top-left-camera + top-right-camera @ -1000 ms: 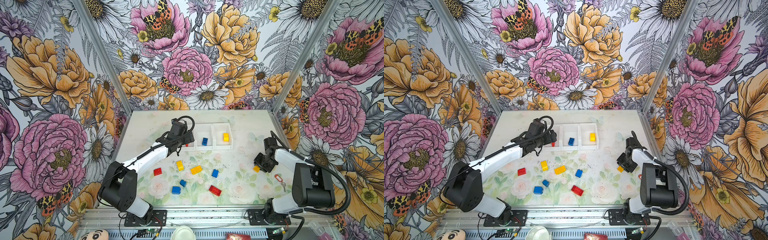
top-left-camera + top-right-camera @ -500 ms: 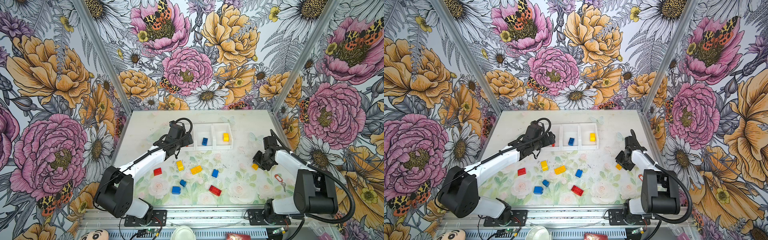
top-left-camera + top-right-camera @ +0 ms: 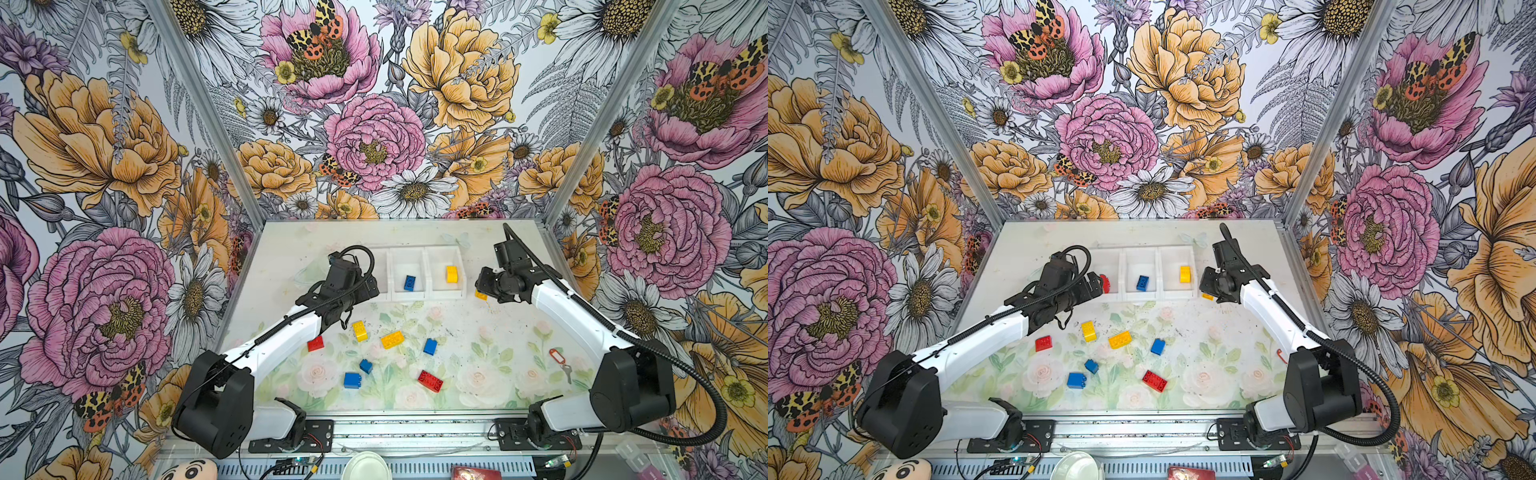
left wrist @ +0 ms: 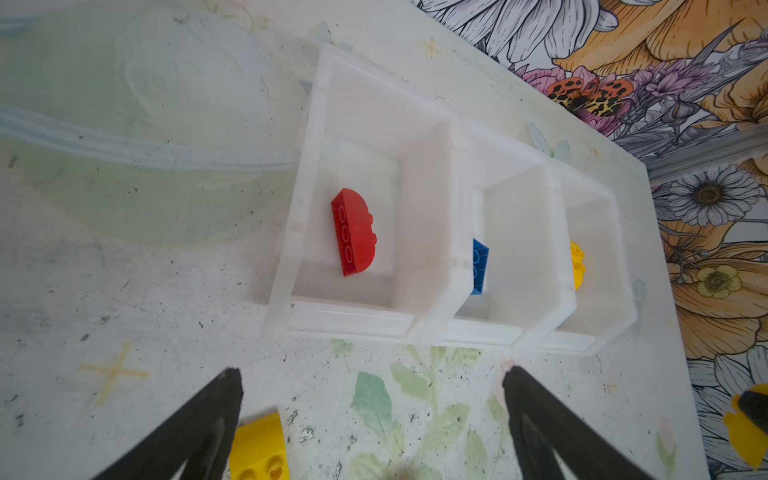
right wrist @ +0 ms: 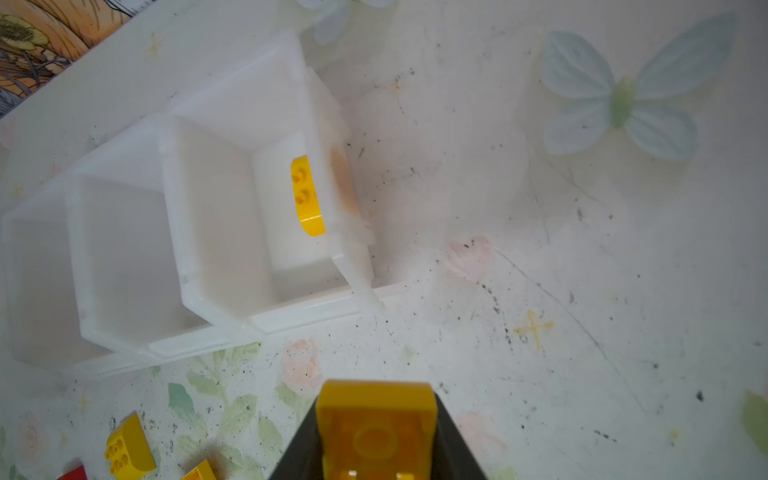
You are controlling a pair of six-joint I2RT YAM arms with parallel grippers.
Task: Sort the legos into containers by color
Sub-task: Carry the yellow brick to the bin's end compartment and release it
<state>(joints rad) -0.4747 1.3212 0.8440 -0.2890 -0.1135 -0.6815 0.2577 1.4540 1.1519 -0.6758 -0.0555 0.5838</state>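
The left arm [image 3: 286,332] hides much of the left bin of the white plastic tray [image 3: 428,270] in both top views; its walls cut off the blue brick [image 4: 479,266] and yellow brick [image 4: 577,266] in the left wrist view. We find the left end effector [image 4: 372,374] wide open and empty, the right end effector [image 5: 376,457] clamped on the yellow held brick [image 5: 374,411], hollow underside showing, beside the tray. Seven studded loose bricks [image 3: 392,339] lie on the tabletop [image 3: 478,345].

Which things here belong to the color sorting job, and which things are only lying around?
Job:
- white three-bin tray
- red brick, blue brick and yellow brick in its bins
- seven loose bricks
- held yellow brick in the right hand

Lying about:
- red key tag with key
- round white dish
- doll head
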